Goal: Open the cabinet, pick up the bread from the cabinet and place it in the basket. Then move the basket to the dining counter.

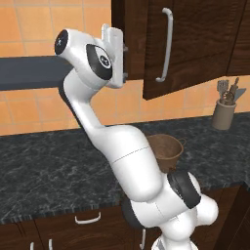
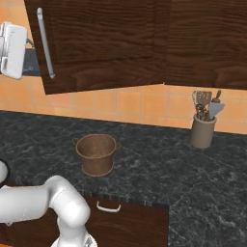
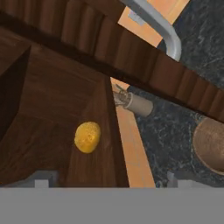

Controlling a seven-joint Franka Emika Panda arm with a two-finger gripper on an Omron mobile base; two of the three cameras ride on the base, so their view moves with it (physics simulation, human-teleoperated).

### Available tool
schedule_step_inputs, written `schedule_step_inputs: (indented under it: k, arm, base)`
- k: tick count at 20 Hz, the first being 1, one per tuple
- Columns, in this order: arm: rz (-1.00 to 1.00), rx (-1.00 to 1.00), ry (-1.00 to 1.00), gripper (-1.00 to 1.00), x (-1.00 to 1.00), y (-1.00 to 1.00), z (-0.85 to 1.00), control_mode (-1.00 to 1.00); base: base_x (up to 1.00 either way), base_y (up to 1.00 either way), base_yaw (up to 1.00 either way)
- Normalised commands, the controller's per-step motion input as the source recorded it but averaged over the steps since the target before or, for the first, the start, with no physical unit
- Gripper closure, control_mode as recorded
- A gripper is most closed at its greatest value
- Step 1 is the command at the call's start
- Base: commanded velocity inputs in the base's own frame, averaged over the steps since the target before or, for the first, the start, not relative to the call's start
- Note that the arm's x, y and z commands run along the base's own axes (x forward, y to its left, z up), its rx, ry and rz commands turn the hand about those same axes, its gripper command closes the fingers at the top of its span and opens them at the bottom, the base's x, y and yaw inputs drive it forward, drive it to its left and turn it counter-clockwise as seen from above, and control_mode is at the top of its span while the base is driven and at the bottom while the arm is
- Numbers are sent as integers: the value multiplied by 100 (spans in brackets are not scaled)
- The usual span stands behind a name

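Golden-yellow and lumpy, the small round bread roll point(image 3: 87, 137) sits on the wooden floor inside the dark brown wood-grain wall cabinet point(image 1: 195, 44), close to its side wall, and that's what we're after next. The door is swung partly open with its long silver bar handle point(image 1: 166, 45) facing out, so the opening part doesn't look done to us yet.

Our gripper point(image 3: 107, 183) is up at the mouth of the cabinet, jaws spread wide and holding nothing. In the hand view the roll lies ahead of the two light grey tips, a bit off to the left-hand one, and well apart from them.

How we'd do the pick-up once the door's wider: shift over so the roll sits between the fingers before pushing in, since the side wall is just beside it and one finger could clip the panel edge. Go in level, don't close till the roll is properly between the pads, and squeeze gently, we reckon it would squash or roll.

Further right and down on the black marbled worktop point(image 2: 159, 169), the round brown bucket-shaped basket point(image 2: 96, 153) stands upright, nothing in it as far as we can tell, almost under the open door. Handy drop spot. The grey-tan pot of utensils point(image 2: 203, 128) is well off to the right, out of our way.
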Motion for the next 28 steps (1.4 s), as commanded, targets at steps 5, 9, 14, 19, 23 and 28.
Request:
schedule_step_inputs:
  k: [5,9,14,19,23,28]
  arm:
    - [-25,31,-24,-100,24,5,-76,-100]
    - [-21,24,-33,-100,29,1,-58,-100]
    - [-14,20,-37,-100,32,1,-46,-100]
    - [-14,12,-40,-100,4,5,-26,-100]
    - [-11,7,-42,-100,-71,-9,-4,-100]
    - [-21,10,-32,-100,-90,-15,-4,-100]
  base:
    - [0,0,0]
    - [0,0,0]
    - [0,0,0]
    - [0,0,0]
    - [0,0,0]
    - [0,0,0]
